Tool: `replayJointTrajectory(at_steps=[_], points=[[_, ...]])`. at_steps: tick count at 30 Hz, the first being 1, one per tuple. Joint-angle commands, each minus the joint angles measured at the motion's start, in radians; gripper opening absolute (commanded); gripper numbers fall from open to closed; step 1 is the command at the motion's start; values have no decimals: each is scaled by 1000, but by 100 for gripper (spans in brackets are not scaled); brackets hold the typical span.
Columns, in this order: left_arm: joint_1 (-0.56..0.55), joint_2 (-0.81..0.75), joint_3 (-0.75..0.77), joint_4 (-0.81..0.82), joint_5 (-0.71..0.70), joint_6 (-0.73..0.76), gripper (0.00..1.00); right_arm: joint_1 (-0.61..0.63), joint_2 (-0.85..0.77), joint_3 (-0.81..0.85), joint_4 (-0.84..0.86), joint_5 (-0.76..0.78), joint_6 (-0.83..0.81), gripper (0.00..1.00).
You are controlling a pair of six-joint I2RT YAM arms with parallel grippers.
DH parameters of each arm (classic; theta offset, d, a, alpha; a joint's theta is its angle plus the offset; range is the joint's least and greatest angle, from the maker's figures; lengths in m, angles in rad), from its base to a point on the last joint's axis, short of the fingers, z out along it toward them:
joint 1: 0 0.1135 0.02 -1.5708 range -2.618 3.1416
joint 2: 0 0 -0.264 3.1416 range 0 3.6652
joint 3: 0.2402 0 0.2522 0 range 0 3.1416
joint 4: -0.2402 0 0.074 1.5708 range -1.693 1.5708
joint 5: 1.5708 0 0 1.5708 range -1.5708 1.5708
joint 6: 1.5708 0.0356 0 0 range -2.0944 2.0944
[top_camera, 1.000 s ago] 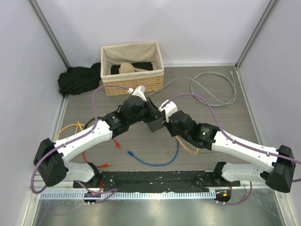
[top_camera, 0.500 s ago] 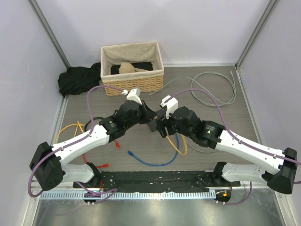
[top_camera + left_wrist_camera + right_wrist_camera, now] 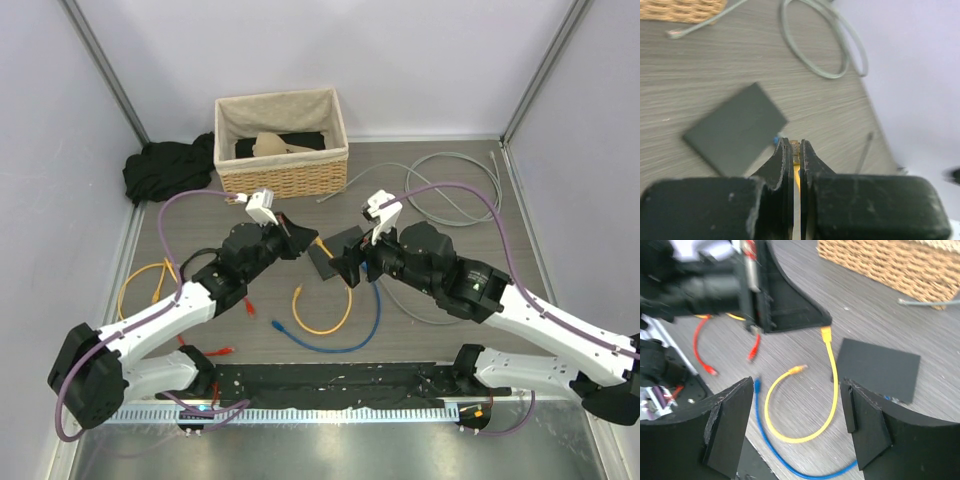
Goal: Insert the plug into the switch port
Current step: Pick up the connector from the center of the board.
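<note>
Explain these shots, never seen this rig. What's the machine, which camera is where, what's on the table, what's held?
Two robot arms are bolted side by side at the near edge of the table. One picture comes from a fixed camera above and behind them. The other two come from a camera on each wrist, looking past that arm's own fingers.

On the table lie the switch, a flat dark box, plus a yellow cable, a blue cable, a grey cable, red cables, a basket and a black cloth.

The left end effector is shut on the yellow cable's plug end, well above the table. The right end effector is open and holds nothing.
</note>
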Motion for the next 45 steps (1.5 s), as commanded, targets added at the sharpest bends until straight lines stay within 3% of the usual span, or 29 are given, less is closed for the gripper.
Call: replayJointTrajectory(at_steps=[1, 6, 10, 16, 27, 40, 45], points=[[0, 5, 35, 109, 114, -134, 1, -1, 0, -78, 79, 42, -39, 77], [0, 31, 6, 145, 179, -299, 1, -2, -18, -201, 217, 76, -87, 72], [-8, 42, -23, 183, 220, -383, 1, -2, 3, -250, 317, 76, -111, 63], [-29, 54, -30, 189, 240, -397, 1, -2, 35, -278, 423, 51, -92, 53], [-41, 43, -28, 181, 251, -411, 1, -21, 57, -287, 435, 60, -87, 32], [-42, 19, -24, 166, 240, -420, 1, -25, 29, -336, 399, 74, -70, 33], [-42, 8, -21, 152, 237, -421, 1, -28, 29, -344, 397, 73, -72, 40]])
